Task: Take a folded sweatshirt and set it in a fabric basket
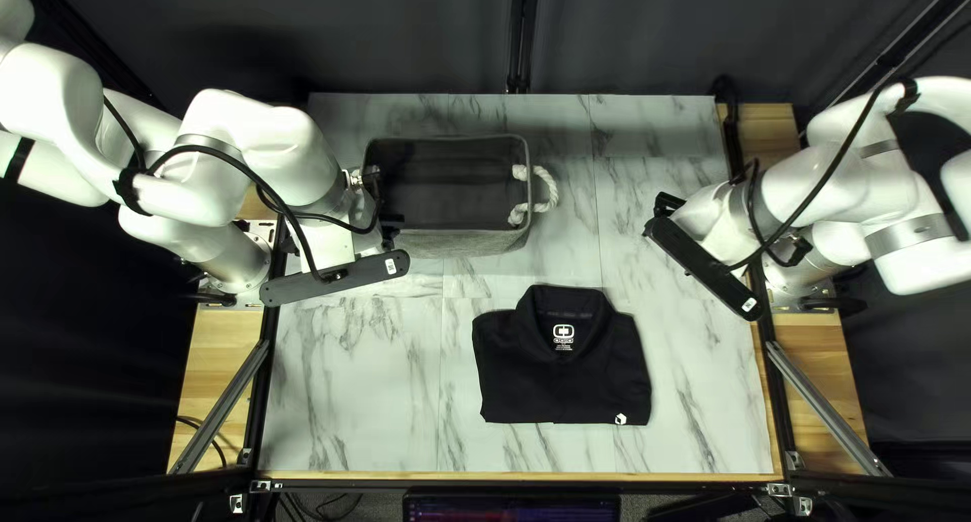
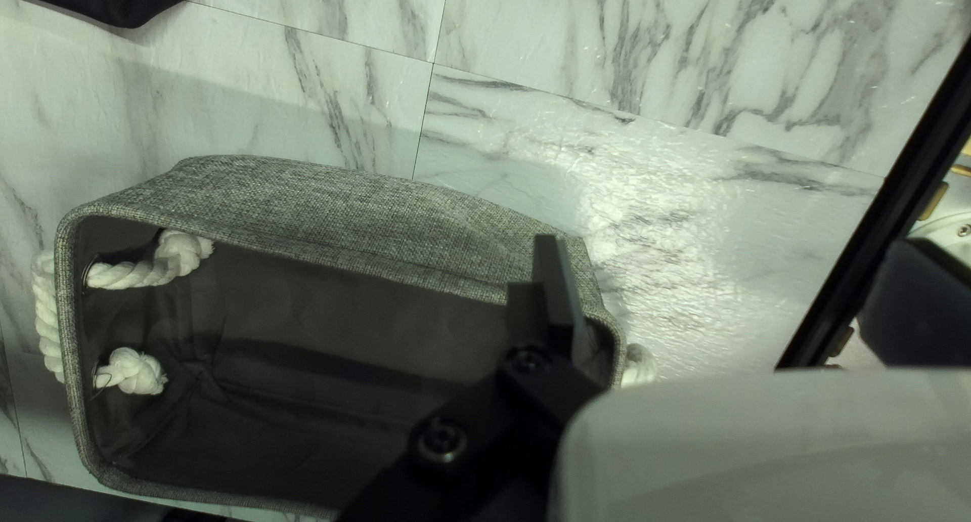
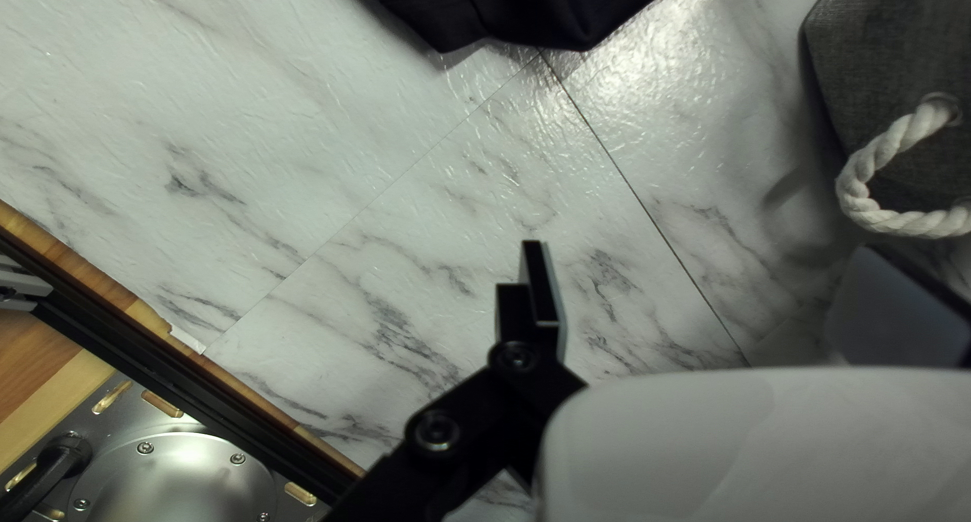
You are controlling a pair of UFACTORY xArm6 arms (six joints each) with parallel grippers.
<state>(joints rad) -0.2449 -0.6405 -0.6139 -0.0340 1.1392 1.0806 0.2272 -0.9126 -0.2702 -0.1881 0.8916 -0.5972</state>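
Jaws stand spread on both the left gripper (image 1: 382,200) and the right gripper (image 1: 663,209). The folded black collared shirt (image 1: 526,382) lies at lower centre of the top left view, below the grey fabric basket (image 1: 455,243).

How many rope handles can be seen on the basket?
2: one rope handle at the basket's right end in the top left view; the other, mostly hidden, at its opposite end.

White print (image 1: 563,333) on the black shirt's (image 1: 521,385) collar (image 1: 538,301) and hem (image 1: 577,421), white labels (image 1: 390,266) on both black bars (image 1: 334,281)
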